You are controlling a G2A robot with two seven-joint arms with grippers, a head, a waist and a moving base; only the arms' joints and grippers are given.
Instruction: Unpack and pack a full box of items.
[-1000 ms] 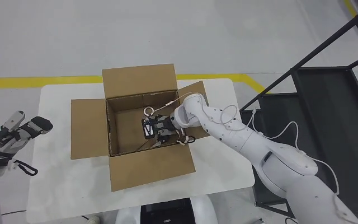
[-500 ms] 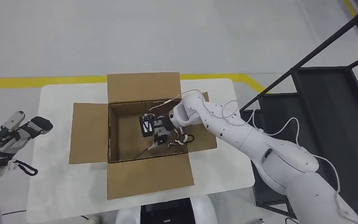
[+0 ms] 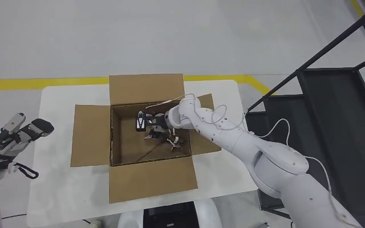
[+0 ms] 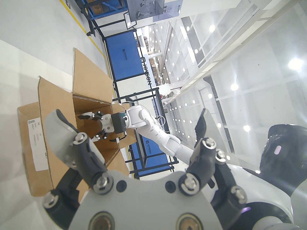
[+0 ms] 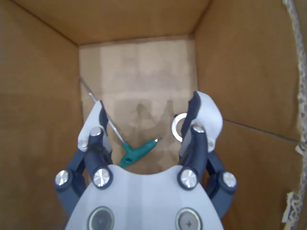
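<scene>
Right tool (image 5: 148, 100) spread inside box (image 5: 144, 13) — above green wrench (image 5: 134, 150)

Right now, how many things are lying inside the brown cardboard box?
2. A green T-handled metal key lies in the box; a flat white ring lies nearby, partly behind the right gripper. More may be hidden under the gripper.

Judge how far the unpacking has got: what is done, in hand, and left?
Done: the box stands with its flaps open. In hand: the right end effector is open inside the box, above a green-handled wrench and a white ring on its floor, gripping neither. Remaining: lifting both out, then repacking. The left end effector is open, holding nothing.
</scene>
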